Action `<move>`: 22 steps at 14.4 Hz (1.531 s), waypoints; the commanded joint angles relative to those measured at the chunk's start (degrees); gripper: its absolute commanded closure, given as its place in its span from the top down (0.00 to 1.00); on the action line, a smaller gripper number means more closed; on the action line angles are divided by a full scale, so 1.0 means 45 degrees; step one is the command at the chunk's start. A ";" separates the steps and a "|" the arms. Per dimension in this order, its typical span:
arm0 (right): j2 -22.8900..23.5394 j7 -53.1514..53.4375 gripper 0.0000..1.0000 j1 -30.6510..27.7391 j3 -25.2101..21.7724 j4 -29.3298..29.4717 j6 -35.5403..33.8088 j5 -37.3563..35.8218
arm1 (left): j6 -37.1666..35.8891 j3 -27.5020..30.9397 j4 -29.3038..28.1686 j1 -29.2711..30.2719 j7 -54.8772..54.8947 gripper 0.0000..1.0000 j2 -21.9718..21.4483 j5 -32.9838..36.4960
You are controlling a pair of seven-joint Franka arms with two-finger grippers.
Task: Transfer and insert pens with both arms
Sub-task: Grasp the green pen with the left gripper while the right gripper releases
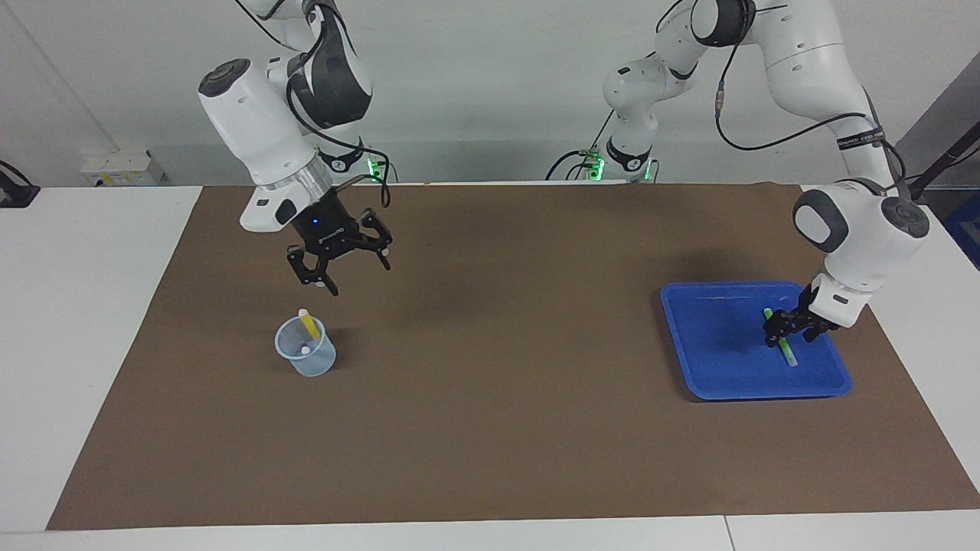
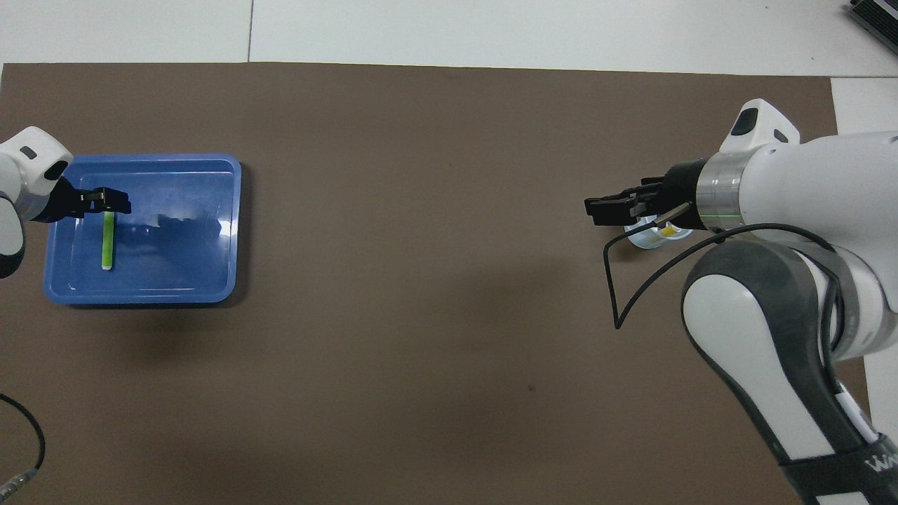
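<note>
Your left claw (image 1: 784, 335) is sitting low inside the blue tray (image 1: 720, 392), right at the green pen (image 1: 788, 354). It is open and not pinching the pen.

The pen is lying flat on the tray floor. In the overhead view it is running from 12 o'clock to 6 o'clock, and the claw is covering its 12 o'clock end. So most of the pen is sticking out toward 6 o'clock.

This arm is the closer one by far, so the lift is looking like its job.

Far along the worktop (image 1: 505, 444), at 3 o'clock from the tray in the overhead view, the clear cup (image 1: 308, 361) is holding the yellow pen (image 1: 310, 326). Your right claw (image 1: 356, 275) is hanging above it, spread wide and holding nothing.
</note>
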 commanded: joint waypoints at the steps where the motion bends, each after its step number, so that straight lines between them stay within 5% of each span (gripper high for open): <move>1: -0.0093 0.0984 1.00 -0.0113 0.0304 0.0080 -0.0213 0.0903 | 0.0379 -0.0038 0.0122 0.0110 0.0380 0.80 0.0284 0.0234; 10: -0.0465 0.5809 1.00 -0.0113 0.1418 0.0080 -0.0525 0.1218 | 0.0360 -0.0019 -0.0289 0.0364 0.0400 0.74 0.0205 0.0234; 12: -0.0465 0.6123 1.00 -0.0113 0.1613 0.0080 -0.0505 0.1218 | 0.0340 -0.0038 -0.0541 0.0442 0.0400 0.60 0.0147 0.0234; 17: -0.0465 0.7567 1.00 -0.0113 0.2061 0.0080 -0.0428 0.1237 | 0.0419 -0.0038 -0.0601 0.0403 0.0361 0.57 0.0147 0.0234; 20: -0.0465 0.8115 1.00 -0.0113 0.2237 0.0100 -0.0350 0.1508 | 0.0438 -0.0038 -0.0679 0.0325 0.0361 0.38 0.0127 0.0234; 22: -0.0465 0.8291 1.00 -0.0113 0.2277 0.0100 -0.0291 0.1920 | 0.0477 -0.0038 -0.0680 0.0325 0.0361 0.37 0.0147 0.0234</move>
